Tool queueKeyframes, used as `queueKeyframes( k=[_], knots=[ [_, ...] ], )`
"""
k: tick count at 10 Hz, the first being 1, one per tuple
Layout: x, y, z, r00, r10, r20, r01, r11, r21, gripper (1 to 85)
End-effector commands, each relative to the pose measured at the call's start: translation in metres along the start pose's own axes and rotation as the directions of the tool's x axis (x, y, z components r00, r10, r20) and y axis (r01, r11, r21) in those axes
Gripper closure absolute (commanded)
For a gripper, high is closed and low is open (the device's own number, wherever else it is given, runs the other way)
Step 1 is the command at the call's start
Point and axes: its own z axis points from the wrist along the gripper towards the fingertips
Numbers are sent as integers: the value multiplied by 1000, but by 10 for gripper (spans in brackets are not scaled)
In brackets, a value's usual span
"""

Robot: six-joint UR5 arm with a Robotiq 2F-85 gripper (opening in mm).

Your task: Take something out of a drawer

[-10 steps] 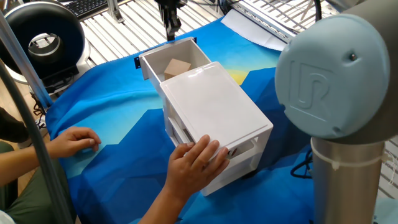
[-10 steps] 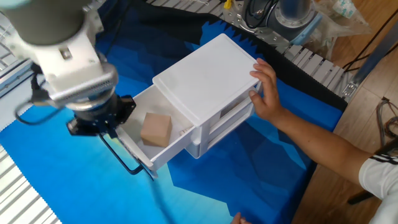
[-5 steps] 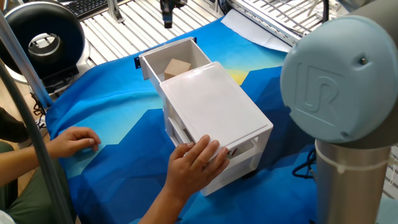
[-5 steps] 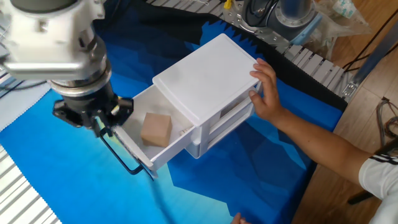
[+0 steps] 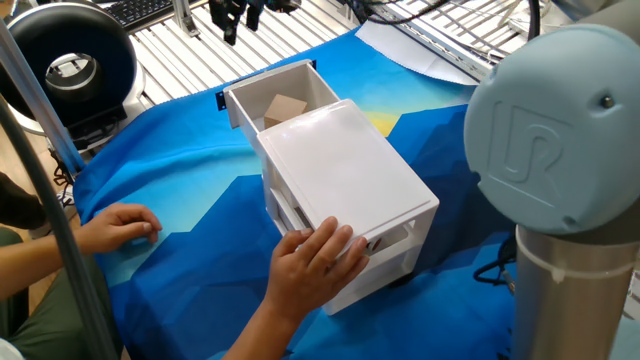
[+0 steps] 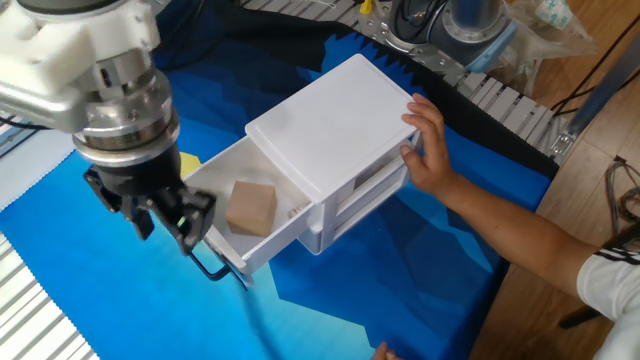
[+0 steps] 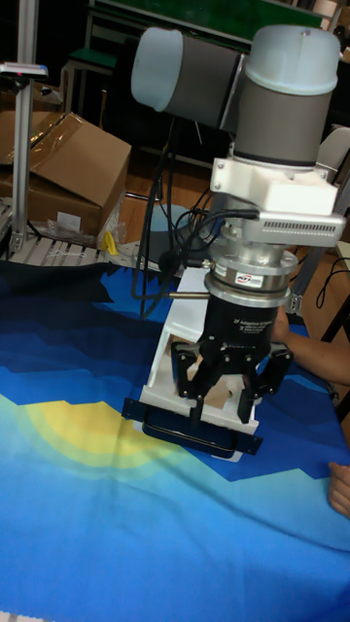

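The drawer of the white unit is pulled out, and its black handle faces away from the unit. The small wooden cube lies inside the tray. My gripper hangs open above the drawer's front end, near the handle and a little off from the cube, holding nothing. In the tall fixed view the spread gripper hides most of the tray's inside. At the top edge of one fixed view, the gripper sits high beyond the drawer.
A person's hand presses on the back of the unit, with the forearm stretching away from it. Another hand rests on the blue cloth. A black round device stands at the far left.
My gripper has lifted away from the drawer front, turned, and its fingers now stand spread. The drawer, the cube and the hands have stayed put.
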Motion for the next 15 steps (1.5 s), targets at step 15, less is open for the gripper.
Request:
queueKeyframes(
  k=[15],
  knots=[
    [86,7,23,937,323,-132,-318,946,55,123]
  ],
)
